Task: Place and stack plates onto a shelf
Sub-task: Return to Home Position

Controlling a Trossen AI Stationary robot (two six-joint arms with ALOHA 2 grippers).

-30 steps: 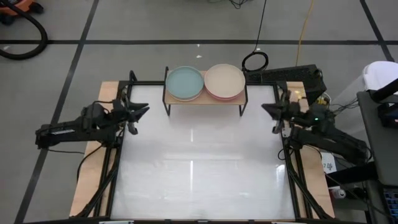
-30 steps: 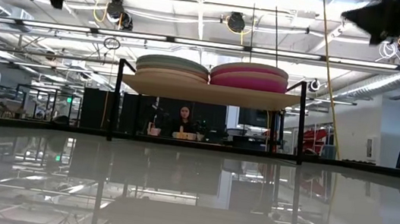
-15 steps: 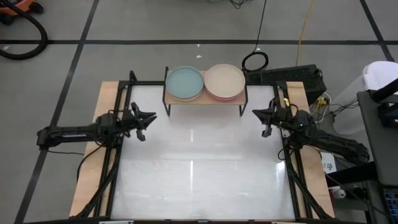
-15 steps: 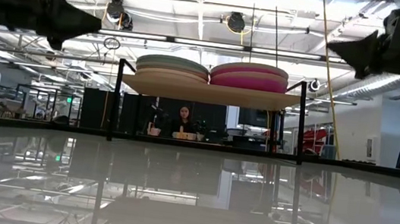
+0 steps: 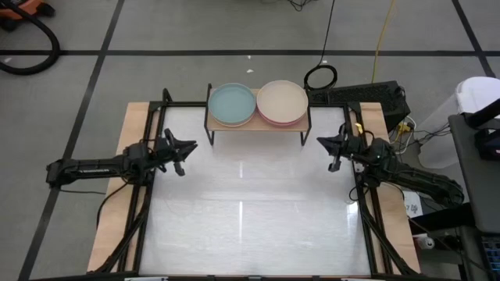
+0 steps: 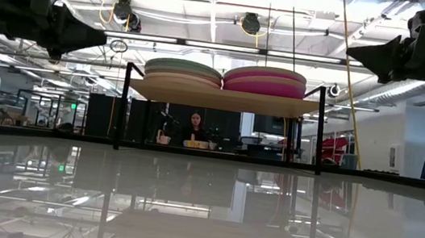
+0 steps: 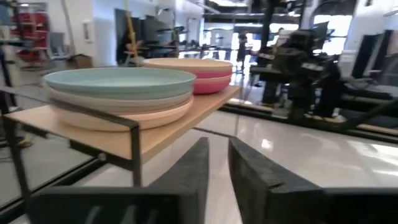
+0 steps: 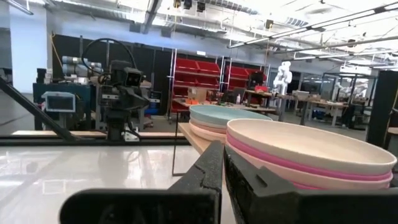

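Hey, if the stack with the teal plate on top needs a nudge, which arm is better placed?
Left, probably: the left gripper hangs off the end of the shelf where the teal plate sits, while the right gripper would have to reach across the beige-topped stack.

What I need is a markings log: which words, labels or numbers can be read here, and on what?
No text can be read.
White tag beside the table, at its right edge: dark marks, too small to read.
Screen on the far equipment, right wrist view: blurred.
Plates and shelf: no markings visible.
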